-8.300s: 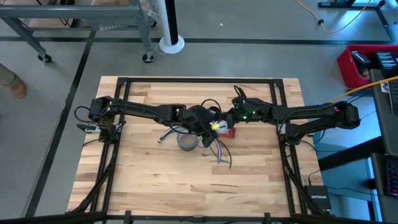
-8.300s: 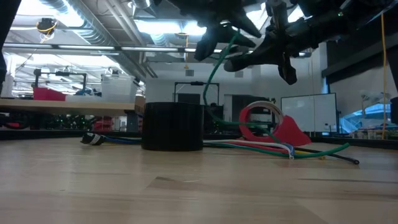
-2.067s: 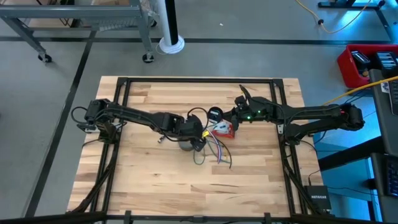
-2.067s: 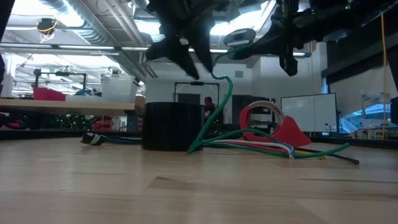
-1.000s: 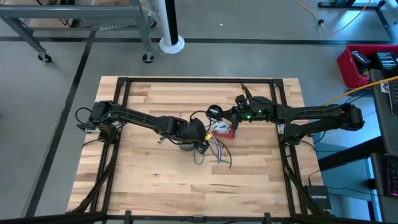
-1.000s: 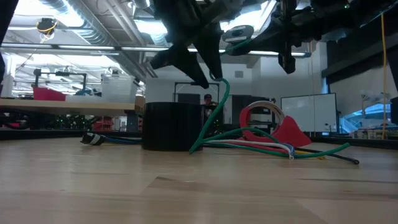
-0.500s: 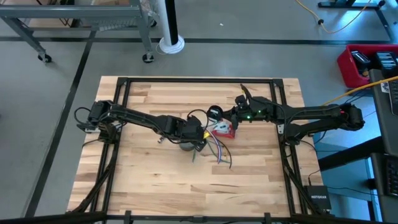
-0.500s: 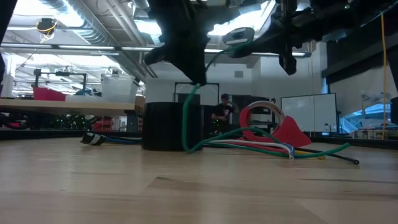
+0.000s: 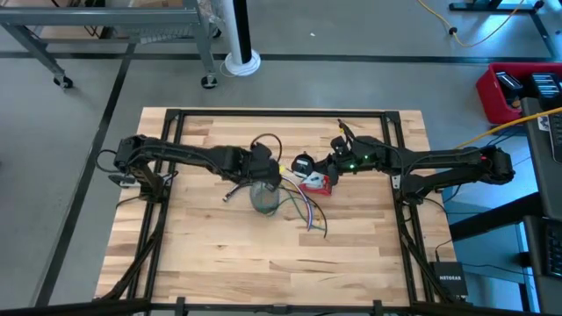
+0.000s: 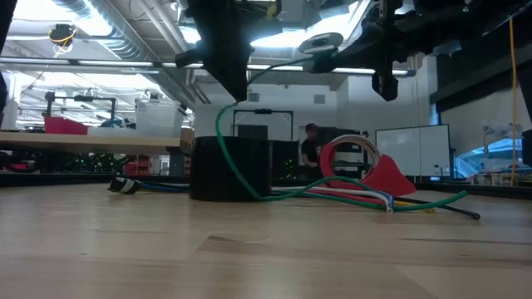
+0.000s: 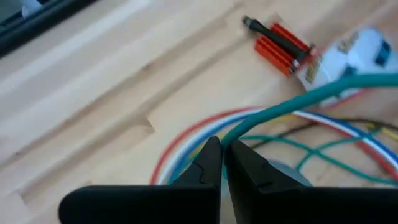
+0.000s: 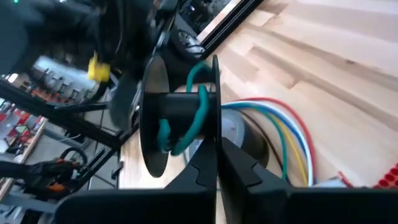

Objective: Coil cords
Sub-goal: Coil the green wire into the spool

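Your left gripper [image 11: 222, 163] had its two dark fingers pressed together on the thin green cord [image 11: 292, 103], pinching it above the wooden table [image 9: 211, 254], just over the squat grey cylinder of the tape roll [image 9: 265, 200]. From that pinch the cord ran up and across to the small black spool with round flanges [image 12: 177, 115] that your right gripper [image 12: 217, 163] carried; its fingers were squeezed shut on a flange edge, holding the spool in the air beside the red plastic piece [image 9: 318, 183].

As for progress, only a few green turns sat on the spool's core in the right wrist view, so you looked to be early in the winding. In the low view, a long slack run of the green cord [image 10: 249, 178] drooped from the left gripper, curved past the dark roll and lay along the table. A loose fan of red, white, blue and yellow wires [image 9: 307, 213] lay spread on the wood near the roll, uncoiled. By my reading, most of the coiling was left: the slack green length first, then the others.
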Controlling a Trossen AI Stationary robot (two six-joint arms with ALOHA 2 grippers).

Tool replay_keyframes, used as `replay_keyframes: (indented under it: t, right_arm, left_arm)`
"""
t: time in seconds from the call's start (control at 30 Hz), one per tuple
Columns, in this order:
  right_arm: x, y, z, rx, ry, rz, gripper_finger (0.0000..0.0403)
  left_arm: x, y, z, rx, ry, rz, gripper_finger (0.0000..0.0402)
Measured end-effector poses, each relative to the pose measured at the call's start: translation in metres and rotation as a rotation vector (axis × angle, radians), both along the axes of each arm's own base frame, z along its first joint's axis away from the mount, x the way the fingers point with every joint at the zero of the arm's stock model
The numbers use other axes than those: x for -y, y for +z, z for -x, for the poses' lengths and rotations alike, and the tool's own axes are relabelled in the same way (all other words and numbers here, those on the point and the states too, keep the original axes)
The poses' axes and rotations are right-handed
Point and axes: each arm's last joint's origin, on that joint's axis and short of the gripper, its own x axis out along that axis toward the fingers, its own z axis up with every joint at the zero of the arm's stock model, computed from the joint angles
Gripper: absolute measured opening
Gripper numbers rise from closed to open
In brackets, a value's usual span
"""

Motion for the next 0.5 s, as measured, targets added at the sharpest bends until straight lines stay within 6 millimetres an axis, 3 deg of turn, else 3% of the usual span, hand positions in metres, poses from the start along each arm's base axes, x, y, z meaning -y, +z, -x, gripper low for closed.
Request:
replay_keyframes:
  t: [0.5]
  right_arm:
    - [0.002, -0.017, -0.005, -0.11, -0.032, -0.011, 0.0003]
  left_arm:
    - [-0.06, 0.018, -0.008, 0.183, -0.055, 0.077, 0.0]
